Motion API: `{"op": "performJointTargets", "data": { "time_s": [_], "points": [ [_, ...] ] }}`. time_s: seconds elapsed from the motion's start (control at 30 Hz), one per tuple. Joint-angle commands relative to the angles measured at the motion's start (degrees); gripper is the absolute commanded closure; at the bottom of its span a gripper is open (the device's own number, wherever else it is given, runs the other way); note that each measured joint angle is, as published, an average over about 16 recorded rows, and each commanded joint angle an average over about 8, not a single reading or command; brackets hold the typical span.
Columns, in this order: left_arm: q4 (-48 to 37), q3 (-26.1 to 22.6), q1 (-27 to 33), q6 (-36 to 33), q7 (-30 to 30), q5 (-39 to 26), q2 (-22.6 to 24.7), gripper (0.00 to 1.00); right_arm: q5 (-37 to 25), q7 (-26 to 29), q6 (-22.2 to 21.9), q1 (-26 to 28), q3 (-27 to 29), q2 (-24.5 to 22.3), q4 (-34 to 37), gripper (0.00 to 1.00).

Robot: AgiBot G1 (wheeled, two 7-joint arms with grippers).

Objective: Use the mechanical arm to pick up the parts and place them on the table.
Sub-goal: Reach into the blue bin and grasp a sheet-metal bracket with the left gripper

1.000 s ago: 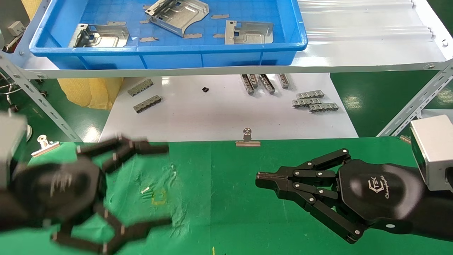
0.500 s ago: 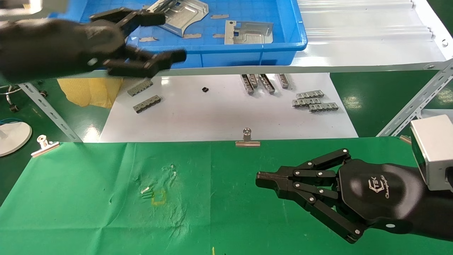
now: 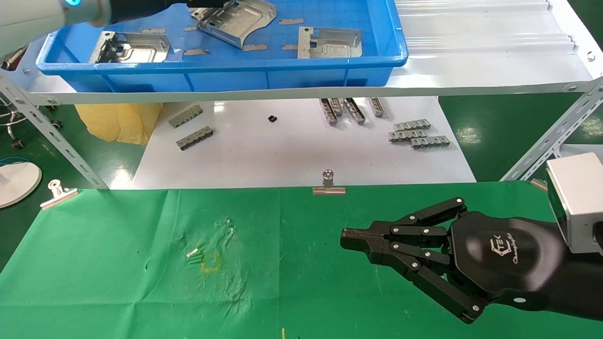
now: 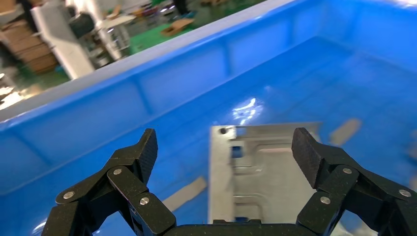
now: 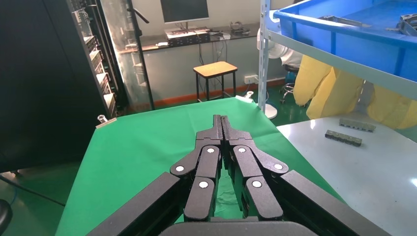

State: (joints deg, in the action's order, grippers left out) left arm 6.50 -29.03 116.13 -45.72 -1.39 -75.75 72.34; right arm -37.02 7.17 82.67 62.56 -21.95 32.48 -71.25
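Three silvery parts lie in the blue tray on the shelf. My left arm reaches over the tray at the top left, its hand mostly cut off in the head view. In the left wrist view the left gripper is open and empty, its fingers spread above one part on the tray floor. My right gripper is shut and empty, held low over the right side of the green table; it also shows in the right wrist view.
The tray's walls surround the left gripper. A glossy white board below the shelf holds small toothed strips. Angled shelf legs flank it. Clips hold the cloth, which bears a yellow mark.
My left arm has risen from low over the cloth's left side up and away into the blue tray, still open. The right arm has not moved.
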Motion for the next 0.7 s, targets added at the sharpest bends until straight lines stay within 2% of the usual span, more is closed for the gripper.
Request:
{"op": "performJointTargets", "data": {
  "time_s": [0.03, 0.07, 0.1, 0.7],
  "points": [
    [-3.0, -0.6, 1.2, 3.4, 0.2, -1.0, 2.0, 0.76, 0.0, 0.0, 0.0, 0.0, 0.0, 0.0, 0.0, 0.06],
    [-3.8, -0.7, 1.5, 4.1, 0.0, -1.3, 2.4, 0.89, 0.0, 0.0, 0.0, 0.0, 0.0, 0.0, 0.0, 0.00],
    [-4.4, -0.9, 1.6, 4.5, -0.2, -1.5, 2.7, 1.00, 0.0, 0.0, 0.0, 0.0, 0.0, 0.0, 0.0, 0.00],
    [-6.8, -3.2, 2.2, 4.7, -3.6, -4.9, 3.9, 1.00, 0.0, 0.0, 0.0, 0.0, 0.0, 0.0, 0.0, 0.00]
  ]
}}
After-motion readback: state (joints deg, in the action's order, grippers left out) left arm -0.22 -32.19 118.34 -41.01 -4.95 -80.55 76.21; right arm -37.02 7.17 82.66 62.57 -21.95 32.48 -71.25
